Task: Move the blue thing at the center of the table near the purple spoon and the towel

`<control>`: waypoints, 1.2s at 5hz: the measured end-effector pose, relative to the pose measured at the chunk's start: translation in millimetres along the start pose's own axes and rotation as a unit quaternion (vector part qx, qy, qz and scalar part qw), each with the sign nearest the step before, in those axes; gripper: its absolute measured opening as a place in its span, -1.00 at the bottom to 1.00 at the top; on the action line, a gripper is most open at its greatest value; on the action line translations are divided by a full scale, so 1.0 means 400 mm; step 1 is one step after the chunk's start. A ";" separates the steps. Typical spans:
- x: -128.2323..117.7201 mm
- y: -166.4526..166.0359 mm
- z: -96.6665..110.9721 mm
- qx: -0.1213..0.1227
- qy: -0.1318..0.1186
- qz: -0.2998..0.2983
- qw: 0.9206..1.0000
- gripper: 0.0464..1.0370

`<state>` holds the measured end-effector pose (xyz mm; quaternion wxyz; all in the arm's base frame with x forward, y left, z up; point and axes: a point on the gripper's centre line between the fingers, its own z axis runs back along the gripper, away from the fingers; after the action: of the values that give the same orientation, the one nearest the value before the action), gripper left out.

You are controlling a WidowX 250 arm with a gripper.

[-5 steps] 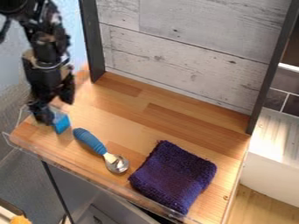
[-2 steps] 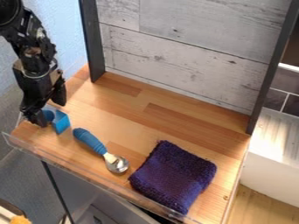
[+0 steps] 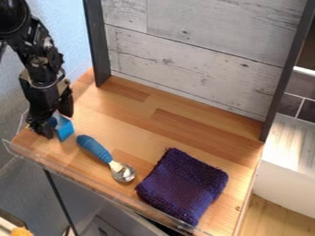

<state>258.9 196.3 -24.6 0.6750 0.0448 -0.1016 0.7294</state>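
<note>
My end effector [image 3: 56,123] hangs down at the left end of the wooden bench [image 3: 141,122], its two fingers standing wide, one on either side of the upper part of the small blue thing [image 3: 64,132]. As far as I can make out from this angle, the blue thing sits on the wood; I cannot tell whether either finger touches it. It is near the bench's left front corner, just beside the handle end of the spoon [image 3: 94,148] and well apart from the towel [image 3: 183,185].

The spoon lies slantwise, its thick blue handle pointing toward my end effector and its metal bowl toward the towel. Just to the right of that bowl lies the towel, dark purple and folded into a rough square, near the front edge.

A clear guard [image 3: 38,161] runs along the front of the bench. Behind the bench stands a pale plank panel [image 3: 197,55], between a dark post [image 3: 96,44] on the left and another dark post [image 3: 284,73] on the right.
</note>
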 end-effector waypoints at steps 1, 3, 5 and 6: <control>-0.004 0.000 -0.015 0.014 0.010 0.004 1.000 0.24; -0.008 -0.007 -0.015 0.024 0.000 0.005 1.000 0.06; -0.006 -0.012 0.086 0.052 -0.010 0.031 0.998 0.06; -0.039 -0.049 0.188 0.027 -0.011 0.028 0.999 0.05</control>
<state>274.2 166.6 47.4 0.6514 0.0681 -0.0903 0.7503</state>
